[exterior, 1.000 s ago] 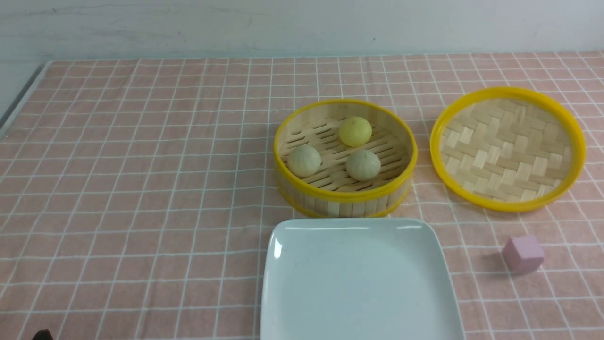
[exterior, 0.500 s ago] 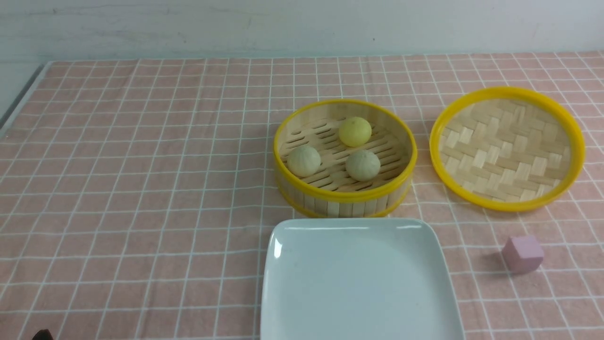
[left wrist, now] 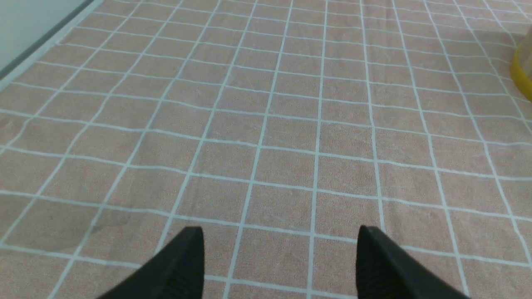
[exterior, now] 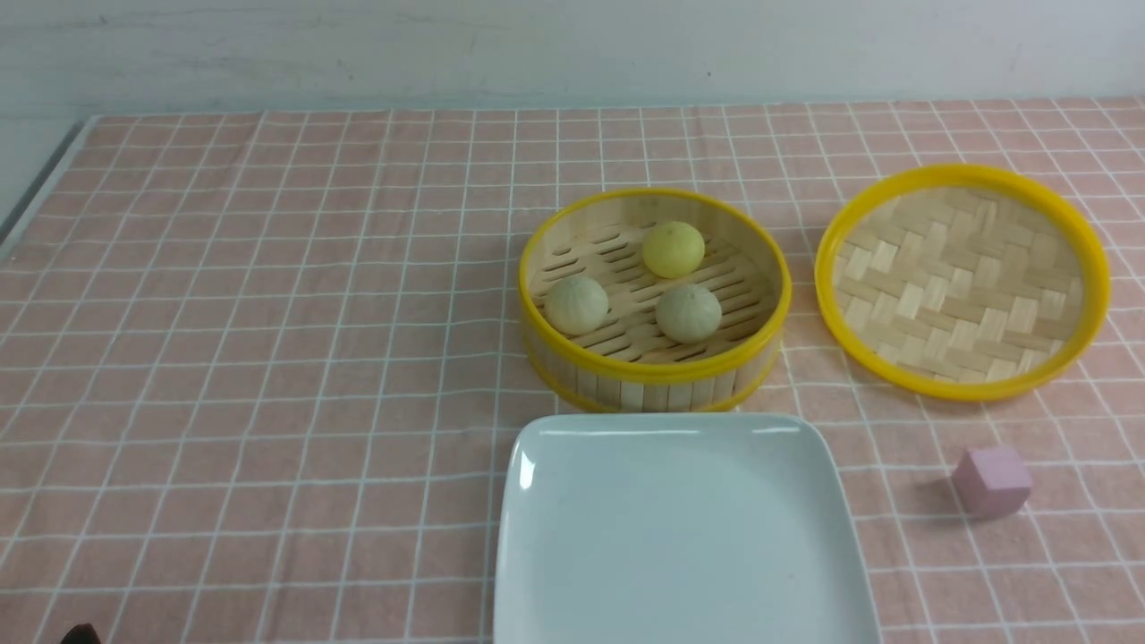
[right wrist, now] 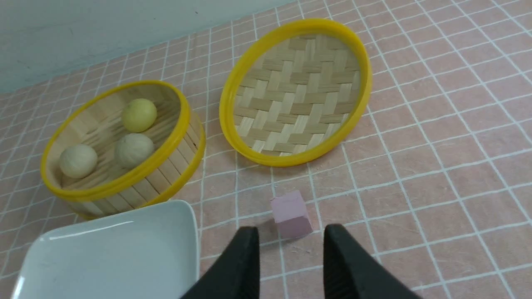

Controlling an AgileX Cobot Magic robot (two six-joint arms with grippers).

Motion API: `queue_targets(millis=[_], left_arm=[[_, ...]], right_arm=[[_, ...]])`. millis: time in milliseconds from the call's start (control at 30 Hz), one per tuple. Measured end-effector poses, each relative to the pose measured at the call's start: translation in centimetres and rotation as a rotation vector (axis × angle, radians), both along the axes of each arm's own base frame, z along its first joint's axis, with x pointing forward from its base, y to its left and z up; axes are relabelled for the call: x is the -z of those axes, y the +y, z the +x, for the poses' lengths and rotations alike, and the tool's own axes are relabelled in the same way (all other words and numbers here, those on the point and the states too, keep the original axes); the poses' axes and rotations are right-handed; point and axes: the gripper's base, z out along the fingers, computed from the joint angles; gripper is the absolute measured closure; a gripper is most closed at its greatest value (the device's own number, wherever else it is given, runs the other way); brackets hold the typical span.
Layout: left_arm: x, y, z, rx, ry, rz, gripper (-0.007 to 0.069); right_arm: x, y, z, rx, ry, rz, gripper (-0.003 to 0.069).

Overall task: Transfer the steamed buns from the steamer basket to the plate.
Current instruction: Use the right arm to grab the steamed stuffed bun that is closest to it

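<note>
Front view: all 3 buns (exterior: 688, 313) sit in the basket (exterior: 653, 374); plate (exterior: 680, 537), just in front of it, is bare, so the 1st pick isn't begun. Left gripper (left wrist: 280, 232): fingers wide apart, nothing btwn, over bare cloth (left wrist: 266, 124), basket off to one side. Right gripper (right wrist: 291, 229): fingers part-spread, empty, pink cube (right wrist: 289, 209) just past the tips. Next, prob: an arm clears the rim & drops onto 1 bun. Vs 1 s ago: nothing on the table has shifted, but the right gripper has risen & moved sideways
</note>
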Motion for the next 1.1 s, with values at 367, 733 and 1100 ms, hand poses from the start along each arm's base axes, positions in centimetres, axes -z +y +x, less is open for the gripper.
queue_targets(millis=[367,733,1100], left_arm=[[0.0,0.0,0.0,0.000,0.000,0.002,0.0131],[-1.5,-0.3,0.4,-0.019,-0.203,-0.259,0.0131],[-4.4,0.0,0.3,-0.040,-0.537,-0.706,0.0131]], right_arm=[[-0.1,0.6,0.0,-0.042,-0.007,0.072,0.0419],[-0.6,1.3,0.0,-0.138,-0.065,0.048,0.0419],[-1.4,2.7,-0.3,-0.365,-0.201,-0.146,0.0419]])
